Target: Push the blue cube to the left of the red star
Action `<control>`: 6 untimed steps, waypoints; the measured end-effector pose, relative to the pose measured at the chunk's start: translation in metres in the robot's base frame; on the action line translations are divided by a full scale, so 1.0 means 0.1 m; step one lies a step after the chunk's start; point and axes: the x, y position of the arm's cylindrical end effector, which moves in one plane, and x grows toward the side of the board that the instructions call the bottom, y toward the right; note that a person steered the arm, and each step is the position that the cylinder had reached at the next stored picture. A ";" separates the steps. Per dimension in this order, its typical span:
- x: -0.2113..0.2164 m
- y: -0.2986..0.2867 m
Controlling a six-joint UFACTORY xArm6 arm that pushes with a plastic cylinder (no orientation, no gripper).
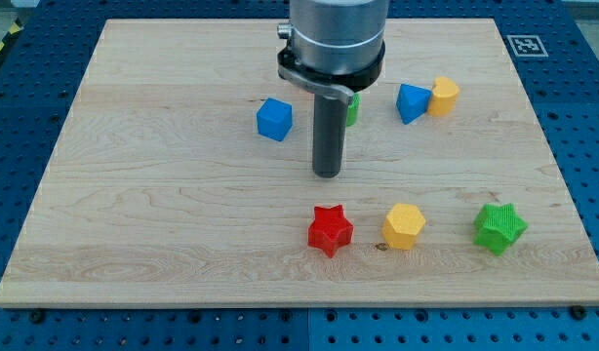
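Observation:
The blue cube (pixel 274 119) sits on the wooden board (pixel 134 195), above and left of the board's middle. The red star (pixel 330 230) lies lower, near the view's bottom centre. My tip (pixel 327 175) is between them, right of and below the blue cube and straight above the red star, touching neither. The rod hangs from the grey arm body at the view's top.
A yellow hexagonal block (pixel 404 225) and a green star (pixel 499 227) lie right of the red star. A blue triangular block (pixel 412 102) and a yellow block (pixel 444 96) sit at upper right. A green block (pixel 352 107) is mostly hidden behind the rod.

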 end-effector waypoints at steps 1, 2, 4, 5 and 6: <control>-0.18 0.17; -0.23 0.18; -0.44 0.18; -0.67 0.15; -0.89 -0.08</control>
